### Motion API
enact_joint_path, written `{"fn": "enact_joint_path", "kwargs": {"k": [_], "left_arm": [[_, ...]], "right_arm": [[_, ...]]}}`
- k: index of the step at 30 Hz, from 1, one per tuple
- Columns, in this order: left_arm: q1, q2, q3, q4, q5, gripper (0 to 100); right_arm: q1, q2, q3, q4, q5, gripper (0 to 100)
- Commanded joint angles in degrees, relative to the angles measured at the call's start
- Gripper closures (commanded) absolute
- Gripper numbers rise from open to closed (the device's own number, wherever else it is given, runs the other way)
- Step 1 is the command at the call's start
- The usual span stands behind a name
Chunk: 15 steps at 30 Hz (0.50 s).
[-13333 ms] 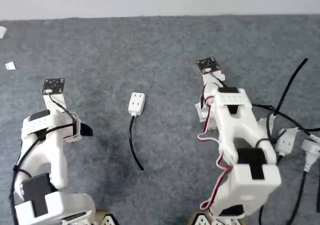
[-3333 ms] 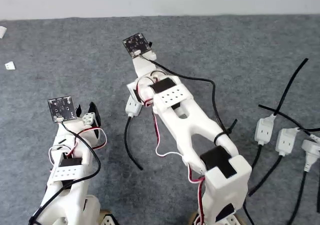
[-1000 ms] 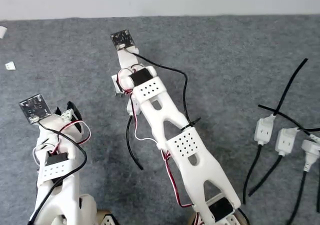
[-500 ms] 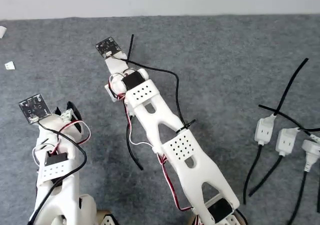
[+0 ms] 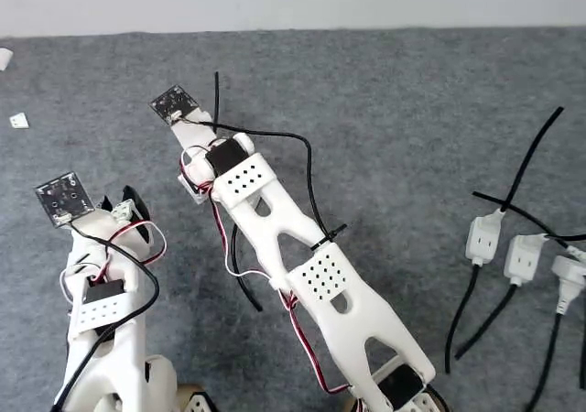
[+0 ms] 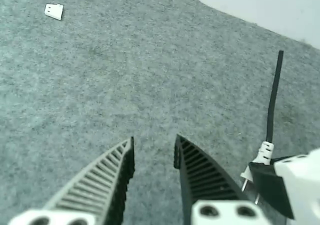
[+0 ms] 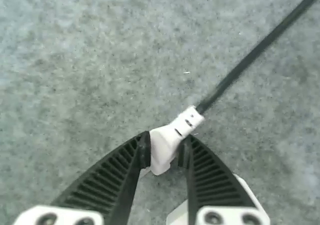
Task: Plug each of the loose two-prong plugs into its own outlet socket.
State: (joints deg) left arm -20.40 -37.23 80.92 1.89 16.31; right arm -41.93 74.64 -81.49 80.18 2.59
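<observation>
High view: the right arm (image 5: 275, 220) stretches across the grey carpet (image 5: 412, 110), and an outlet socket (image 5: 482, 238) lies well apart near the right edge. Left wrist view: the left gripper (image 6: 154, 139) hangs with jaws parted above the carpet. Right wrist view: the right gripper (image 7: 165, 137) clamps the white plug (image 7: 170, 135), with its black cable (image 7: 250, 60) trailing away.

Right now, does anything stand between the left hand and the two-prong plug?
Nothing visible does: only bare mat separates the open left hand from the plug, which the right hand clamps by its body.
</observation>
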Motion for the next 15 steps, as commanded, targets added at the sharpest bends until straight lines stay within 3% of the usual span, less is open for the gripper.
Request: {"fn": "enact_joint_path", "kwargs": {"k": [1,10,15], "left_arm": [[-0.4,-1.0,-2.0,0.5,0.3,88],[-0.4,-1.0,-2.0,0.5,0.3,88],[-0.4,-1.0,-2.0,0.5,0.3,88]], "right_arm": [[-2.9,-2.3,-0.9,3.3,0.3,92.2],[0.0,-2.7,-3.8,2.0,-2.5,78.0],[0.3,-2.1,-6.9,-0.3,-4.0,77.9]]}}
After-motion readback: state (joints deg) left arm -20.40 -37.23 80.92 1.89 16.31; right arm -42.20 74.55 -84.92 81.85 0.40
